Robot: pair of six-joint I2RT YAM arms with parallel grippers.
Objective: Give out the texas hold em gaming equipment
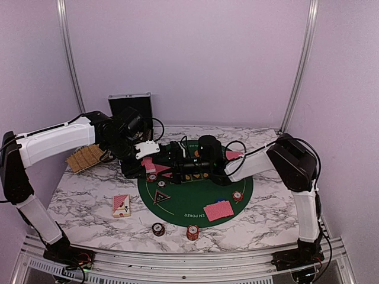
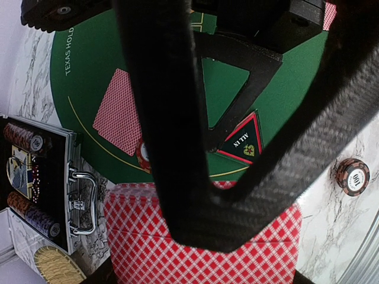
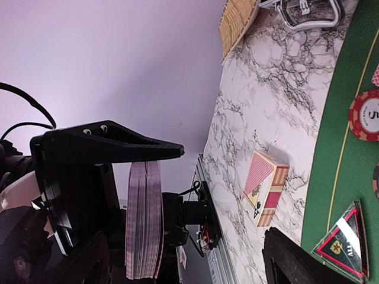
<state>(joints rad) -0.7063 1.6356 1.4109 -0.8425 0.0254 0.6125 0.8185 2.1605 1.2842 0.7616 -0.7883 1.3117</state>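
My left gripper (image 1: 148, 151) is shut on a thick deck of red-backed cards (image 2: 201, 242) and holds it above the back left of the green mat (image 1: 195, 207). My right gripper (image 1: 173, 160) is open. One of its fingers (image 3: 112, 145) lies beside the deck (image 3: 144, 219), which is seen edge-on there; the other finger is far off. A few red-backed cards (image 1: 218, 210) lie on the mat, one in the left wrist view (image 2: 118, 112). The triangular black marker (image 1: 160, 196) and a blue button (image 1: 220, 200) lie on the mat.
A card box (image 1: 121, 205) lies on the marble at the left. Chips (image 1: 158, 229) (image 1: 192, 232) sit near the front edge, others (image 1: 237, 196) on the mat. The open case (image 2: 35, 177) holds chip rows; its lid (image 1: 130, 106) stands at the back. A tan rack (image 1: 86, 157) lies at the left.
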